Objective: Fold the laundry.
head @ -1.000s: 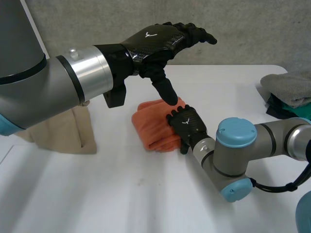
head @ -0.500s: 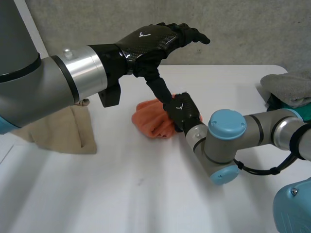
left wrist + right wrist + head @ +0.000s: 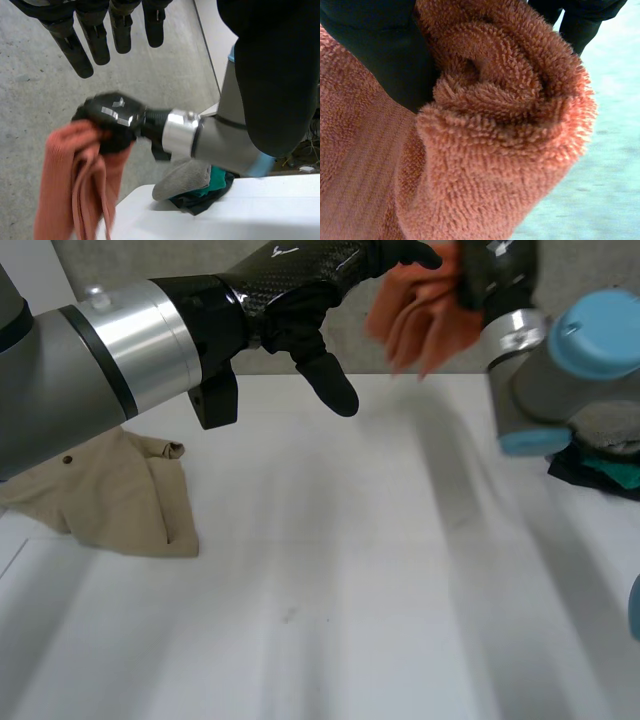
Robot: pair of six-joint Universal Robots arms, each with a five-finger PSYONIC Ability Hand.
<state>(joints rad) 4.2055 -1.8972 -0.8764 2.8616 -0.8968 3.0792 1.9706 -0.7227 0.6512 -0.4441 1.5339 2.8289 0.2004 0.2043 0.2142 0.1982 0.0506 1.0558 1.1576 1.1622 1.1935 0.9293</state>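
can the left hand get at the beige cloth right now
Probably yes. The left hand is open and empty, and the beige cloth lies on the table with nothing on it. It sits back below that arm's forearm, so the arm would likely have to draw back.

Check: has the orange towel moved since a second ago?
Yes: the right robot hand lifted the orange towel off the table, toward the grey wall.

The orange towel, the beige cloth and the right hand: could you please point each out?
orange towel (image 3: 415, 320), head view, its hanging folds.
beige cloth (image 3: 120, 495), head view, its flat middle.
right hand (image 3: 112, 117), left wrist view, its back.
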